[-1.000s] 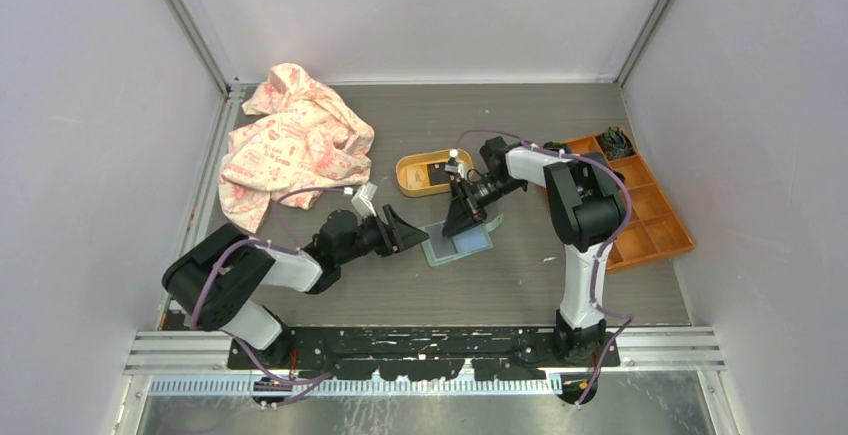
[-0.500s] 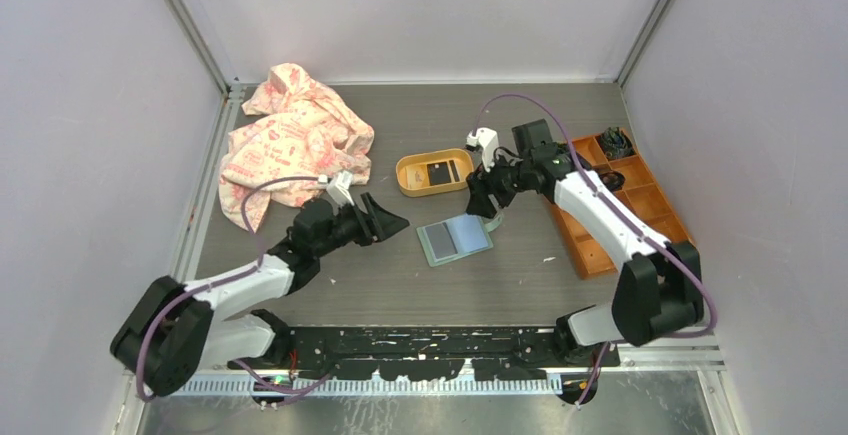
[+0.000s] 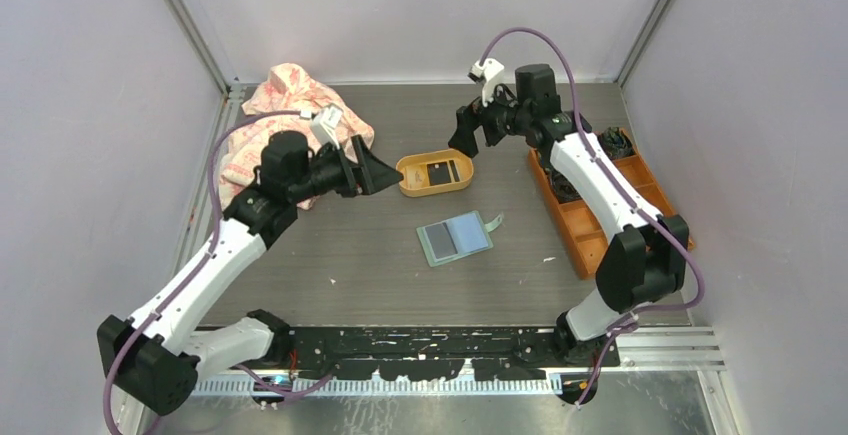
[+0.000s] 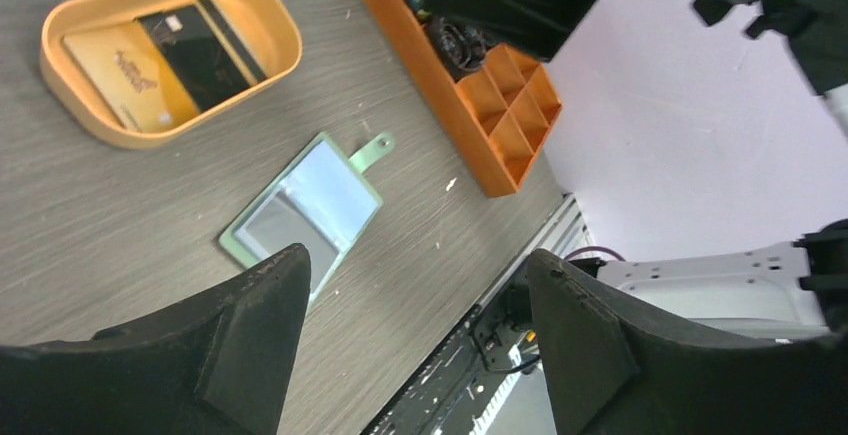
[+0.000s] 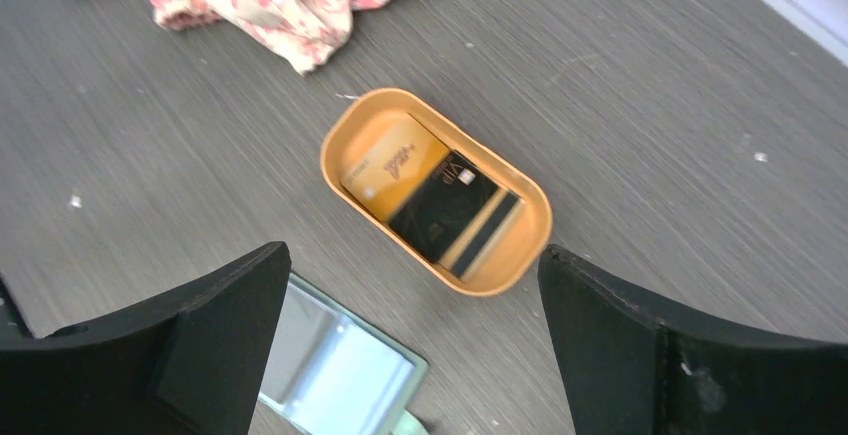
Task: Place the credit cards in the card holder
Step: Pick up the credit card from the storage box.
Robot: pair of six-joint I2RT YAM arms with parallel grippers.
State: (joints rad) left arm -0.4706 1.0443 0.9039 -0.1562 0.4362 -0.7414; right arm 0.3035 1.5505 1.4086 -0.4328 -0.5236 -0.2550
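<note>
The card holder lies opened flat at mid-table, a sage-green wallet with pale grey-blue inner faces and a small tab, and nothing is touching it. It also shows in the left wrist view and the right wrist view. Two credit cards, one gold and one black with a stripe, lie inside the yellow-orange oval tray. My left gripper hangs open and empty just left of the tray. Raised behind the tray, my right gripper is open and empty too.
A crumpled pink patterned cloth lies at the back left. An orange compartment box with small dark items stands along the right side, under the right arm. Grey walls close in the table on three sides.
Both arms lifted away from the card holder. The left gripper swung back-left to beside the tray, the right gripper rose toward the back, and both jaws spread wider.
</note>
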